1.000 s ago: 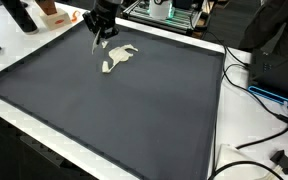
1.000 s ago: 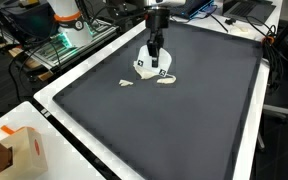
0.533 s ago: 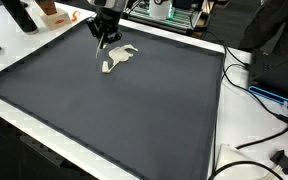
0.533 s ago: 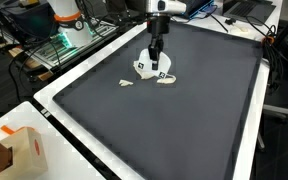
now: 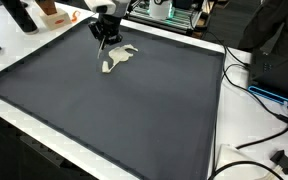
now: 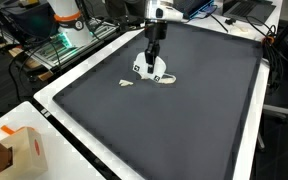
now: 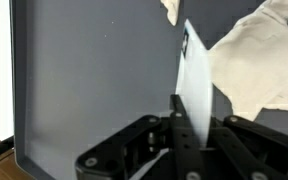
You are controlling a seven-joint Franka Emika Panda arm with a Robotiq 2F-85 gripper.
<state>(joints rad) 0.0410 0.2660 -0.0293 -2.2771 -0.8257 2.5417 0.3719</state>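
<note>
A crumpled white cloth (image 5: 119, 58) (image 6: 156, 73) lies on the big dark mat (image 5: 134, 105) (image 6: 174, 110), near its far edge. My gripper (image 5: 106, 39) (image 6: 152, 57) hangs right over the cloth, shut on a flat white scraper and holding it up. In the wrist view the white scraper runs up from between the black fingers (image 7: 176, 112), and my gripper (image 7: 190, 122) is shut on it. The cloth (image 7: 259, 55) rests on the mat at upper right. A small white scrap (image 6: 127, 83) lies apart beside the cloth.
A white table border (image 6: 79, 75) frames the mat. An orange-and-white carton (image 6: 22, 148) stands at one corner. Black cables (image 5: 252, 90) and a dark case (image 5: 279, 60) lie beside the mat. Equipment racks (image 5: 169, 12) stand behind it.
My gripper has sunk a little, carrying the scraper downward. The cloth stays on the mat.
</note>
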